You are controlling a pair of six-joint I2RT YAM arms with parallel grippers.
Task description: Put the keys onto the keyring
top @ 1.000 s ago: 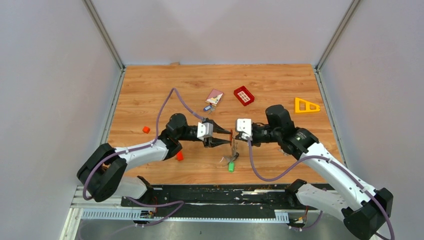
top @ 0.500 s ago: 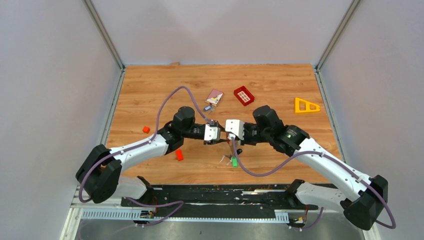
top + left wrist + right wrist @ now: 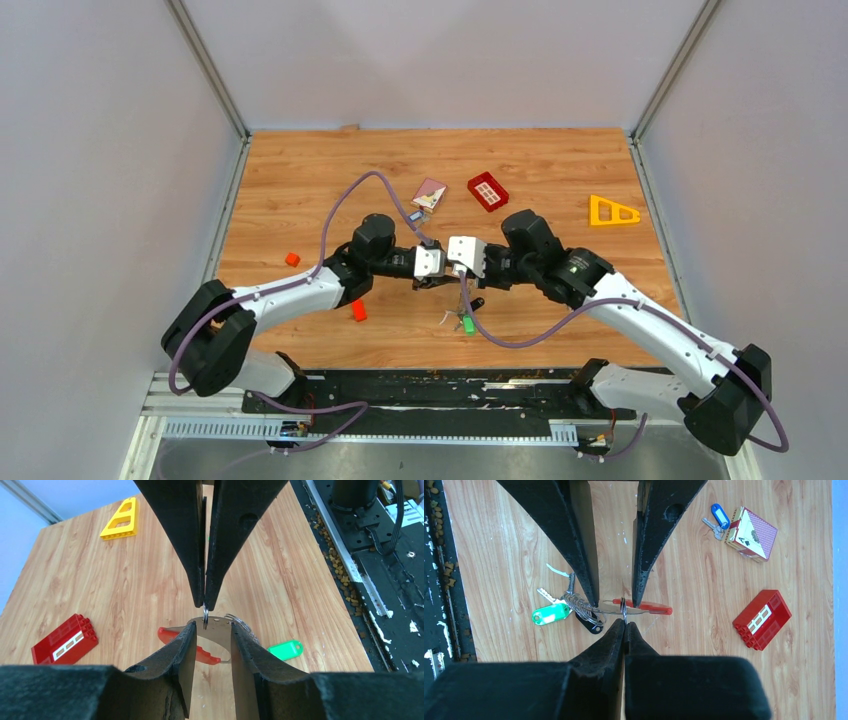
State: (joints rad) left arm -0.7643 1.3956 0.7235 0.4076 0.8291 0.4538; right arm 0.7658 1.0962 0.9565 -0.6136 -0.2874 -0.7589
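Observation:
The keyring's small metal ring [image 3: 623,611] is pinched edge-on between my right gripper's [image 3: 625,625] shut fingertips. Its grey curved fob [image 3: 220,630] with the glossy red piece [image 3: 649,607] hangs from the ring. My left gripper [image 3: 212,629] is open, with one finger on each side of the ring and fob. A green-headed key [image 3: 551,614] and a black-headed key [image 3: 589,622] hang beside the fob on wire loops. A blue-headed key [image 3: 719,517] lies apart on the table. In the top view the two grippers meet tip to tip, left [image 3: 444,281] and right [image 3: 458,278].
A card box [image 3: 430,192] lies next to the blue key [image 3: 414,215]. A red gridded brick [image 3: 487,191] and a yellow triangle piece [image 3: 613,211] lie further back. Two small orange-red blocks [image 3: 292,259] [image 3: 358,310] sit one on each side of the left arm.
Both arms moved toward each other. My left gripper came right, narrowed a little, and now straddles the ring held by my right gripper.

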